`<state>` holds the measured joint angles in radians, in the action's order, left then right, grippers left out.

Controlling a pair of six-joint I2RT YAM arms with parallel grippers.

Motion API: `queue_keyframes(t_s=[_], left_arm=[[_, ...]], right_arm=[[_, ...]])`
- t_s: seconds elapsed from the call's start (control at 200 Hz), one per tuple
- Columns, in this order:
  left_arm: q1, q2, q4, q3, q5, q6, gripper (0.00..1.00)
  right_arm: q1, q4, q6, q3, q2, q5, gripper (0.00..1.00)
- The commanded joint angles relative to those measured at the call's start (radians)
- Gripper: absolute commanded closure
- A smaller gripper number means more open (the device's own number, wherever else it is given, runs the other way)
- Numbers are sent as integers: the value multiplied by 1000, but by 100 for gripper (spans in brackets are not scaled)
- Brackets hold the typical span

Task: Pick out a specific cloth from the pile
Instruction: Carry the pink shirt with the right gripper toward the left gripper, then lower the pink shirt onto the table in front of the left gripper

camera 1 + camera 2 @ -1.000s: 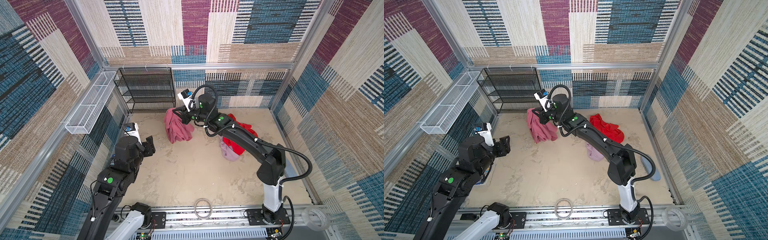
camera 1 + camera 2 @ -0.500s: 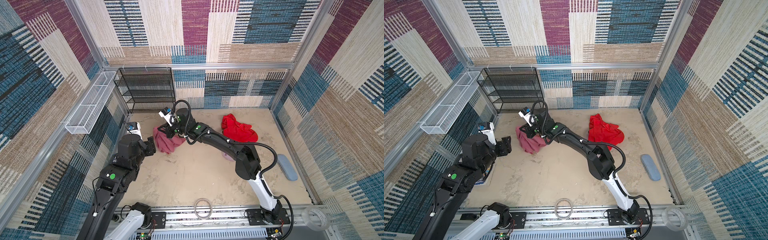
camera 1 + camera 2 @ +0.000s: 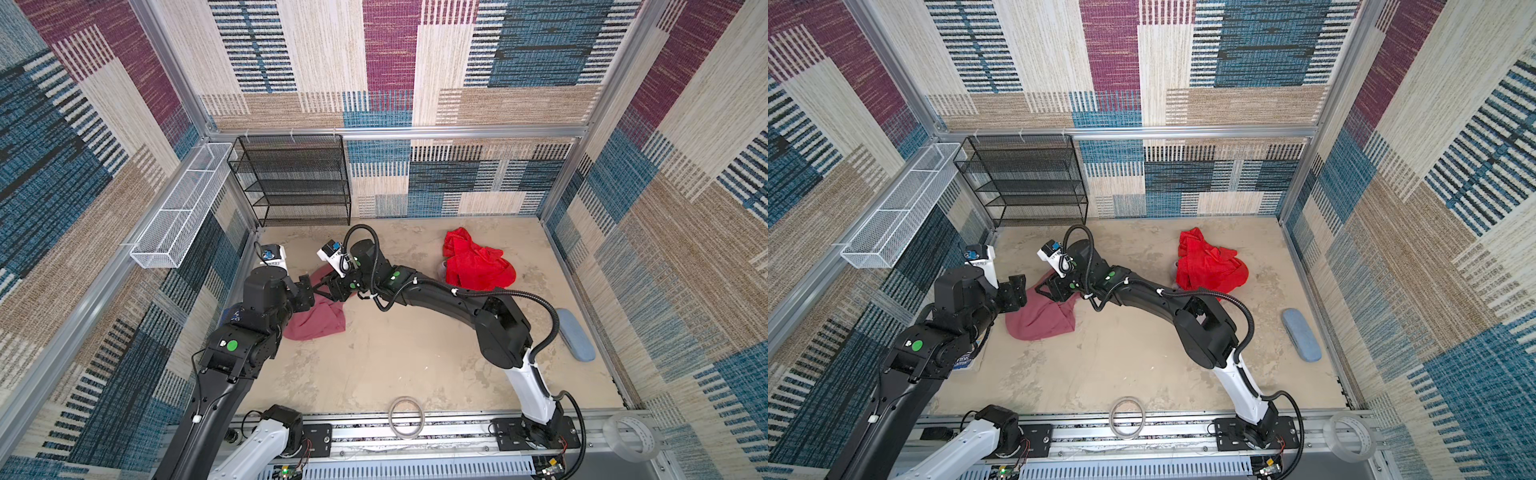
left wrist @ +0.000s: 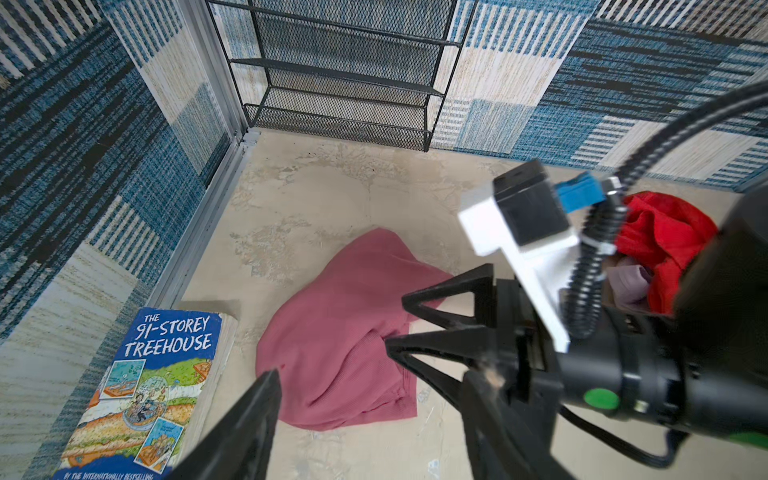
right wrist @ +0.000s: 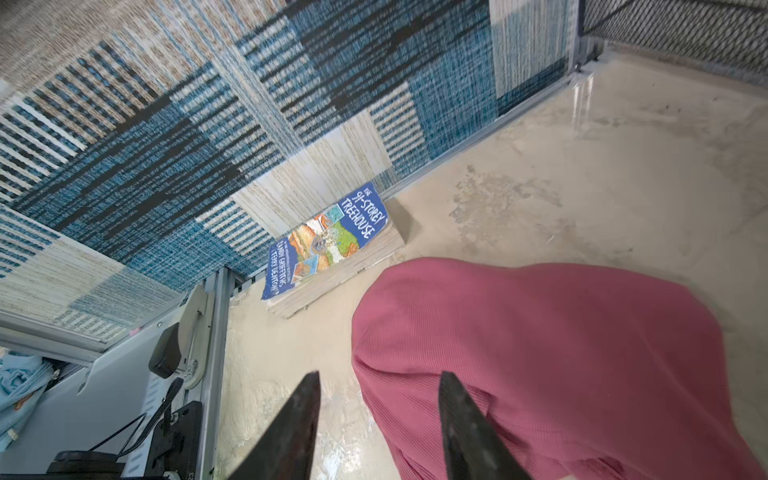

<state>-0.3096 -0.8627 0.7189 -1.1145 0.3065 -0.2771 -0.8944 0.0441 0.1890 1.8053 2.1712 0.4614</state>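
Crowding pink cloth (image 4: 345, 332): R tool (image 5: 380, 376), L tool (image 4: 372, 376), book (image 4: 153, 386) nearby.

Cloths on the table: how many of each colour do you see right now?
Pink cloth: 1
Red cloth: 1
Lilac cloth: 1, mostly hidden against the red cloth
Total: 3

A robotics laboratory test cell was indicated: blue, beige and maroon woven carpet wall panels (image 3: 390, 50) were framed by silver aluminium profiles (image 3: 399, 134), and a black-and-white left arm (image 3: 216, 395) and right arm (image 3: 498, 332) were bolted to a slotted metal base rail (image 3: 449, 432).
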Motion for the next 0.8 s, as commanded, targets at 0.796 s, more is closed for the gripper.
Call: queue_keyframes(t_s=[0.796], left_arm=[[0,-120,-121,70,-95,-54,31]], right_arm=[[209,-82,98,-94,142,-125,45]])
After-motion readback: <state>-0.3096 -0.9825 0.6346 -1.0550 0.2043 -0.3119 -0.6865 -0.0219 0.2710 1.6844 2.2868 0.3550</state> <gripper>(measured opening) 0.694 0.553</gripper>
